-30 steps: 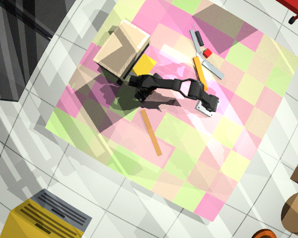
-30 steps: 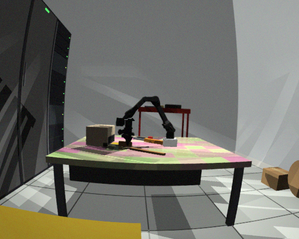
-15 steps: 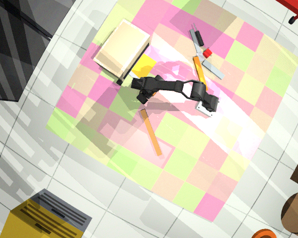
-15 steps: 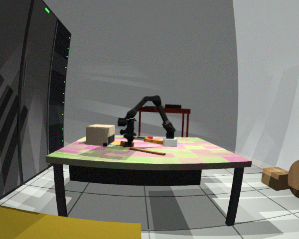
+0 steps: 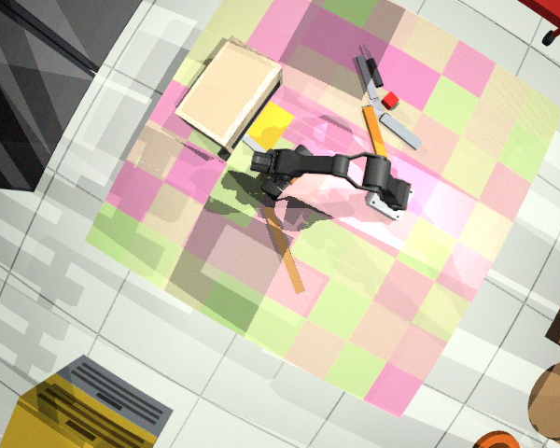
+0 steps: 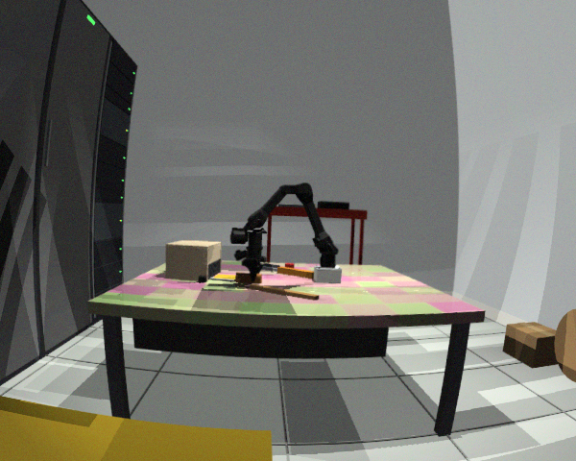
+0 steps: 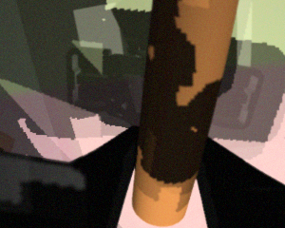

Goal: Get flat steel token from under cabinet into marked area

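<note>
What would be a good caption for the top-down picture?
Gripper clamped on the orange handle of a grey-bladed tool, just off the yellow marked area by the cabinet.

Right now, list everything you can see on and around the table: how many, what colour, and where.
cabinet: one, beige, far left part of the table
marked area: one, yellow, right in front of the cabinet
orange stick: one, lying on the table, its near end close to the gripper
second orange stick: one, beside the arm's base
grey bars: two, by the second orange stick
dark rod: one, black, next to the grey bars
red cube: one, between the grey bars
token: not visible
gripper: one, black, shut on the orange handle of a grey-bladed tool
</note>
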Robot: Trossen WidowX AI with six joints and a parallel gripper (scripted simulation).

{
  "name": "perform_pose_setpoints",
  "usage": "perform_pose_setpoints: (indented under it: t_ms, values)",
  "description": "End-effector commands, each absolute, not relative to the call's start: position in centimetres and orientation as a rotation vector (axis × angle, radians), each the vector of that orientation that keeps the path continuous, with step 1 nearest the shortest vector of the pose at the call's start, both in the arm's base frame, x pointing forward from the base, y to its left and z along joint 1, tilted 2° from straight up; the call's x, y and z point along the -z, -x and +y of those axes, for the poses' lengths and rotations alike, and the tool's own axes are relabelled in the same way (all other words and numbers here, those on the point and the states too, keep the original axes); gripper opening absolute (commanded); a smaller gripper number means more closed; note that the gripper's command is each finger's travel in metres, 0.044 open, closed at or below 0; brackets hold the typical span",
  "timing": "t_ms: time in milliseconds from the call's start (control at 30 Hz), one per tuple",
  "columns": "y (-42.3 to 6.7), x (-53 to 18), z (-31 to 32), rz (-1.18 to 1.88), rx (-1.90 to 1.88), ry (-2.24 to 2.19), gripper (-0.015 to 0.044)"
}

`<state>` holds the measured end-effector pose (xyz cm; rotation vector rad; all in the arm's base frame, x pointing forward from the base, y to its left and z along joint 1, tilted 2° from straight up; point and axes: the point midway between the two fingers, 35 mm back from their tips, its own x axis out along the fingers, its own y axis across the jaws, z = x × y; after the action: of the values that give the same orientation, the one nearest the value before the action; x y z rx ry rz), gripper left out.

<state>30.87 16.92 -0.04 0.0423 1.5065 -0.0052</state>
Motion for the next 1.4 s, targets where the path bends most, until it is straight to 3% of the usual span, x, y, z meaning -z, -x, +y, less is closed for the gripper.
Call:
perform_pose_setpoints:
  t_ms: [0, 1367]
  values:
    - [-30.2, 0.2, 17.0, 1.507, 0.007, -0.041, 0.0000]
    - [-24.9, 0.6, 17.3, 1.511, 0.007, -0.041, 0.0000]
